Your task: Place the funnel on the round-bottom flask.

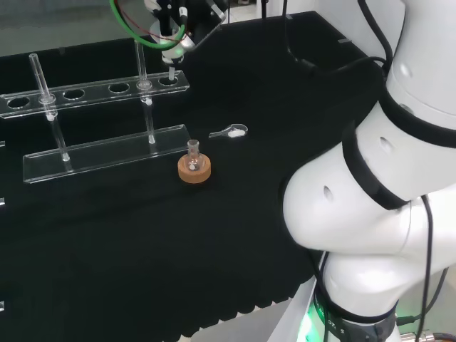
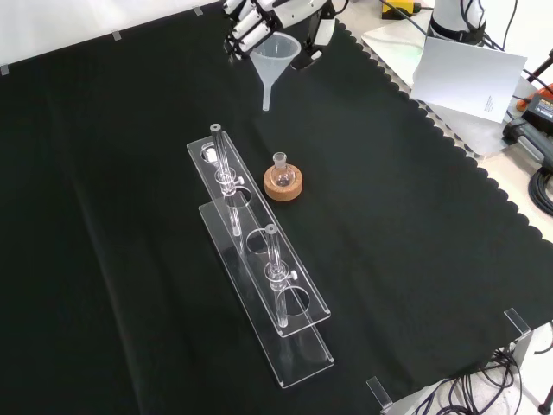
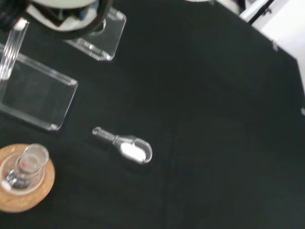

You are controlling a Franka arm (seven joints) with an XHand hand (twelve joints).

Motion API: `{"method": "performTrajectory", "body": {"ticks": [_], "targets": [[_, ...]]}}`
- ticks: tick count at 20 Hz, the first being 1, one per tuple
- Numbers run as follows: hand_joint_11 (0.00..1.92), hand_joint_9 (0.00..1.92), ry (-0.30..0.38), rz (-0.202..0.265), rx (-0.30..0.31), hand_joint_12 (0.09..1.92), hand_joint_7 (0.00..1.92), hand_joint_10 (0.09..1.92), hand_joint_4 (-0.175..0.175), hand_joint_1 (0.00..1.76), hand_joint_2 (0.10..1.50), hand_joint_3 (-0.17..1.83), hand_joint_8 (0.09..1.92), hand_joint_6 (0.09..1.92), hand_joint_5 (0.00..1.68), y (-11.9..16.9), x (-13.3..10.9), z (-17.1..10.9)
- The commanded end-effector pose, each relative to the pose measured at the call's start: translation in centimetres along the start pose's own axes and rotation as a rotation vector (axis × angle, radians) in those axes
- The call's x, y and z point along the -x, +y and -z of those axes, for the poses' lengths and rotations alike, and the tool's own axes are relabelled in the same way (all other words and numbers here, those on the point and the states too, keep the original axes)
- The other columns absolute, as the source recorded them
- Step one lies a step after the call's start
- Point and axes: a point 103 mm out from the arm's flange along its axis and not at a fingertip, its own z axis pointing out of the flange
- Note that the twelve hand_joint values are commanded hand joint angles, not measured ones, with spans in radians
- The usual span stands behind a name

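Fingers curled round a clear funnel (image 2: 275, 54), the hand (image 2: 259, 22) carries it aloft; next, lowering its stem into the round-bottom flask (image 2: 280, 167) on its cork ring (image 2: 283, 183), at six o'clock in the front view.

A clear rack (image 2: 259, 285) stands on 2 posts (image 2: 275, 259); scoop (image 3: 125, 144) nearby.

**Lighting and picture quality — even overhead light, soft wrist focus**

Illumination is bright and diffuse from above; the black cloth (image 2: 130, 216) absorbs it and shows almost no shadows. The white arm link (image 1: 370, 206) in the head view is strongly lit, near blown out. Small glints mark the clear rack (image 2: 259, 259) edges. A green glow shows at the arm base (image 1: 310, 324). Wrist view is soft throughout — the flask (image 3: 24, 167) and scoop (image 3: 126, 145) are blurred, the white hand (image 3: 57, 12) heavily defocused.
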Motion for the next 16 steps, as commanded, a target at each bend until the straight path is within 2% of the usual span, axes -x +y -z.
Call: {"method": "performTrajectory", "body": {"ticks": [1,10,16], "targets": [[0.62,1.02,-0.164,-0.030,-0.152,1.28,0.64,0.37,0.044,0.93,0.69,0.71,0.57,0.66,0.59,-1.7,-4.4,-6.9],[0.63,1.02,-0.166,-0.020,-0.177,1.27,0.64,0.37,0.045,0.93,0.69,0.71,0.57,0.67,0.59,-1.0,-4.9,-8.5],[0.63,1.02,-0.163,-0.025,-0.174,1.27,0.64,0.37,0.046,0.93,0.69,0.72,0.57,0.68,0.59,-0.9,-4.9,-8.5]]}}
